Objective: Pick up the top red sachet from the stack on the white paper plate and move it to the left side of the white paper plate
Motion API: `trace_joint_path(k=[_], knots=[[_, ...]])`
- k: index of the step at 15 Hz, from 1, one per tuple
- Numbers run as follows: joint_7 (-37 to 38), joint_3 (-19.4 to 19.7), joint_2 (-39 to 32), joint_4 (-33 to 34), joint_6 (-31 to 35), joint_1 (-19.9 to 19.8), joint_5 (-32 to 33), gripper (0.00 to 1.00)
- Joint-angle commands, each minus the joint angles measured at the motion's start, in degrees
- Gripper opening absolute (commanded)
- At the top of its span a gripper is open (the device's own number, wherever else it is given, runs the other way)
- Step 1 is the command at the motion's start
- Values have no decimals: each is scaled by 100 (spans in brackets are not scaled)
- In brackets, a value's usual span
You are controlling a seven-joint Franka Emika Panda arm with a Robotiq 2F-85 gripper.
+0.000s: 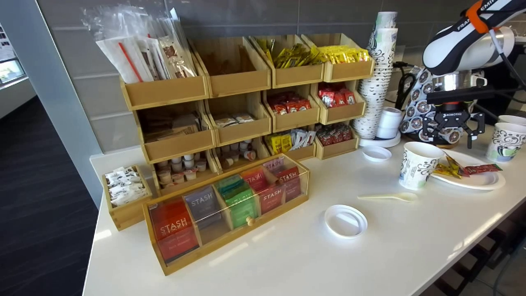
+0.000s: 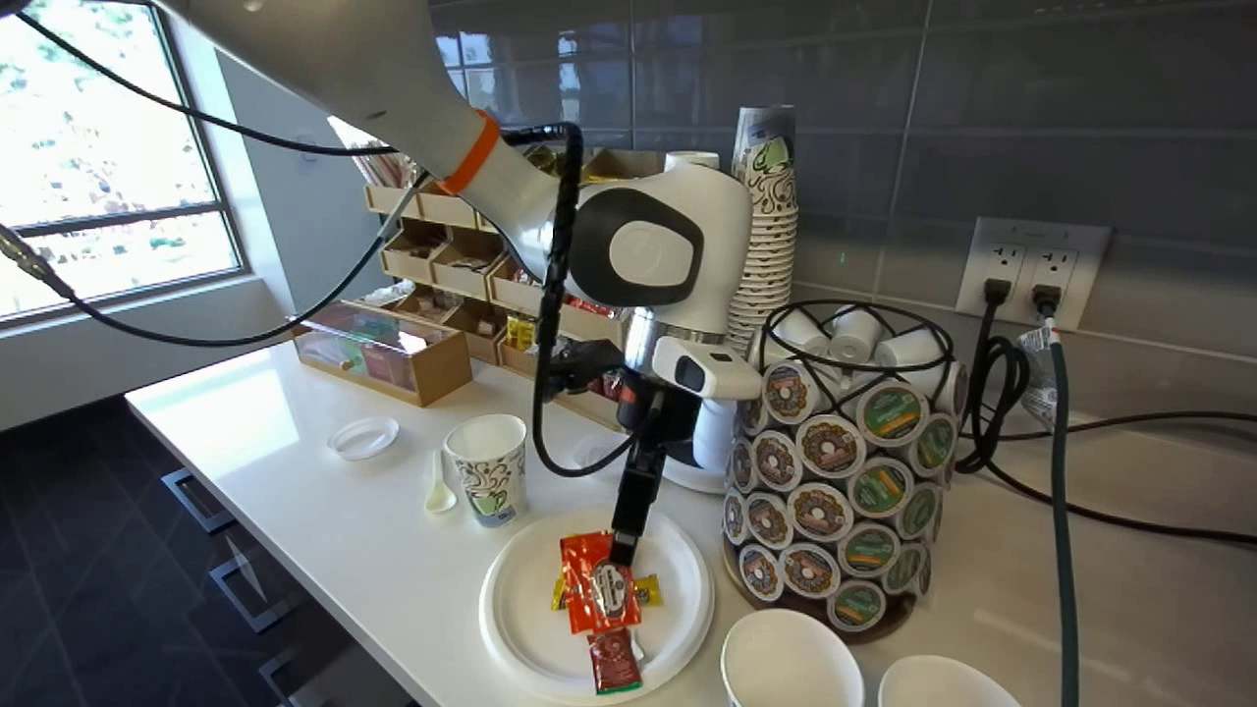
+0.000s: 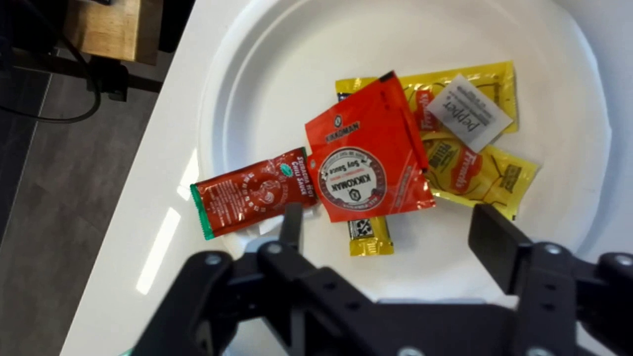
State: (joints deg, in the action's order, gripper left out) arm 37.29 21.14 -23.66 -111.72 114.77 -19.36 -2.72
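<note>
The top red sachet (image 3: pixel 368 153), a bright red soy sauce packet, lies on top of the stack in the wrist view and in an exterior view (image 2: pixel 592 579). Under and beside it lie yellow packets (image 3: pixel 470 170), a white pepper packet (image 3: pixel 470 112) and a darker red chili sauce packet (image 3: pixel 254 193). All rest on the white paper plate (image 3: pixel 269 94), also seen in both exterior views (image 1: pixel 489 181) (image 2: pixel 520 628). My gripper (image 3: pixel 388 217) is open and empty above the plate, its fingers pointing down; both fingers show in an exterior view (image 1: pixel 450 137).
A patterned paper cup (image 1: pixel 420 164) stands beside the plate, with a pale spoon (image 1: pixel 388 197) near it. A pod rack (image 2: pixel 835 491) stands close to the plate. More cups (image 2: pixel 791 658) stand at the plate's other side. A tall cup stack (image 1: pixel 376 82) and wooden bins (image 1: pixel 296 117) line the wall.
</note>
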Motion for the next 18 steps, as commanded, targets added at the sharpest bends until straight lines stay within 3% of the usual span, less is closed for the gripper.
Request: trace_joint_path(k=[1, 5, 6, 8, 10, 11, 13, 14, 16, 18], knots=[[39, 9, -244, 259, -188, -50, -255, 83], [102, 17, -311, 307, -292, -36, -259, 68], [123, 23, -322, 315, -316, -29, -241, 57], [145, 30, -316, 311, -329, -16, -211, 55], [168, 32, -303, 309, -338, -10, -200, 41], [193, 37, -298, 304, -333, -2, -183, 42], [218, 40, -284, 300, -328, 7, -167, 25], [231, 39, -277, 299, -331, 11, -161, 23], [250, 40, -264, 291, -320, 29, -136, 1], [265, 40, -241, 273, -319, 55, -104, 0]])
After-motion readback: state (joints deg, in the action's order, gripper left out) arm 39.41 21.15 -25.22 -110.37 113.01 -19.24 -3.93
